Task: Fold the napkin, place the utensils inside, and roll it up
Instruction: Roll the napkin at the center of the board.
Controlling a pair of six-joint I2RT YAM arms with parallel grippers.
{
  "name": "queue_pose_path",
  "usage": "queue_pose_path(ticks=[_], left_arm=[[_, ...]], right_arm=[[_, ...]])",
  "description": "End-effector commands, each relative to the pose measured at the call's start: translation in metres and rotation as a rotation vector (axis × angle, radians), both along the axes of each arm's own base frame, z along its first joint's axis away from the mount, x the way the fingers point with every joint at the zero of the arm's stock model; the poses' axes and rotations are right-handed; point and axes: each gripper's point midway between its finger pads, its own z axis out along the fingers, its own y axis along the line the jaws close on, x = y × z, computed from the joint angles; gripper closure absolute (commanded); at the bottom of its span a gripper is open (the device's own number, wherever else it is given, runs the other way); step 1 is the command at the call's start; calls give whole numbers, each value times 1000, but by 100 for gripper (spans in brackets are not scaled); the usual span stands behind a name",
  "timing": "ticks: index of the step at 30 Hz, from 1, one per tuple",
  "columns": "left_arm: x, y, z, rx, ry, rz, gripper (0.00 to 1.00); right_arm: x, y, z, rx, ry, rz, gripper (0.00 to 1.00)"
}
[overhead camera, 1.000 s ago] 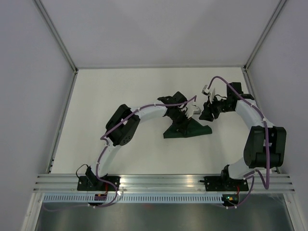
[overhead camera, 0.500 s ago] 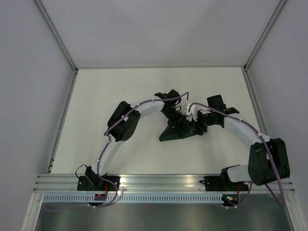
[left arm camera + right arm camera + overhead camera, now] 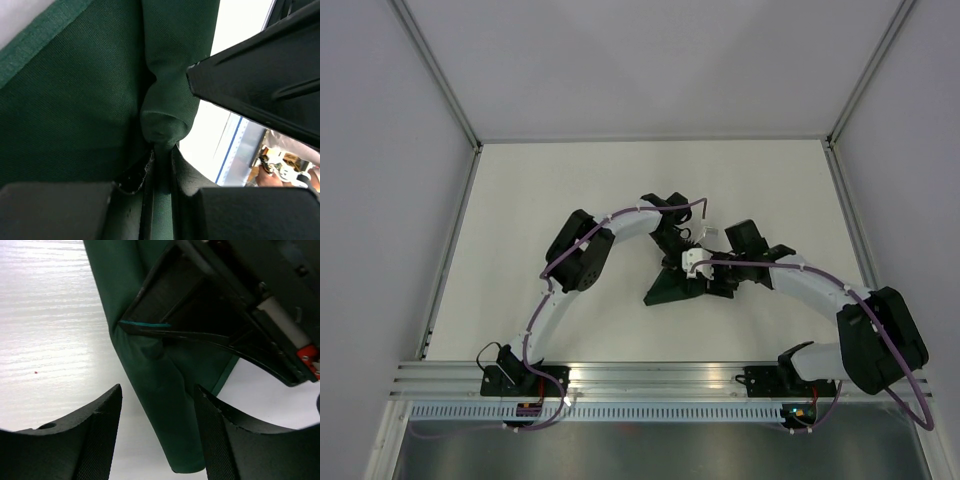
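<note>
Left gripper (image 3: pixel 160 161) pinches the napkin (image 3: pixel 75 110); right gripper (image 3: pixel 157 392) gapes wide, straddling it.

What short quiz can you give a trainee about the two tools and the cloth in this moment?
1. True or false: the left tool pinches a fold of the napkin.
2. Choose one. The right tool is: A) open; B) shut on the napkin; C) out of view.
3. Short answer: what lies between the right tool's jaws?

Key: 1 true; 2 A; 3 the napkin, rolled, with a jaw on each side of it.
</note>
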Motion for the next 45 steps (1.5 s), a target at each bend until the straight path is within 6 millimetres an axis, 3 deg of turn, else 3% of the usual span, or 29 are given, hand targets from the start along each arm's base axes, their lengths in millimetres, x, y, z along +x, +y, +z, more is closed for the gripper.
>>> queue_pose_path(ticks=[1,7,13,31,36,45], left_arm=[[-1,38,-60,242,-21,-11,82],[0,37,-63,237,-8,-19,81],[2,38,-62,229,0,-15,79],[1,36,-57,197,1,-30,76],[1,37,-55,197,-4,-33,75],[2,33,-47,174,-3,-29,71]], right_arm=[[1,5,5,-7,-77,52,34],[-8,13,9,14,-58,86,31],[-11,17,-2,-24,-35,122,32],[-9,28,-7,-21,-87,155,31],[-17,31,-19,-68,-57,204,32],[-20,30,-29,-97,15,194,41]])
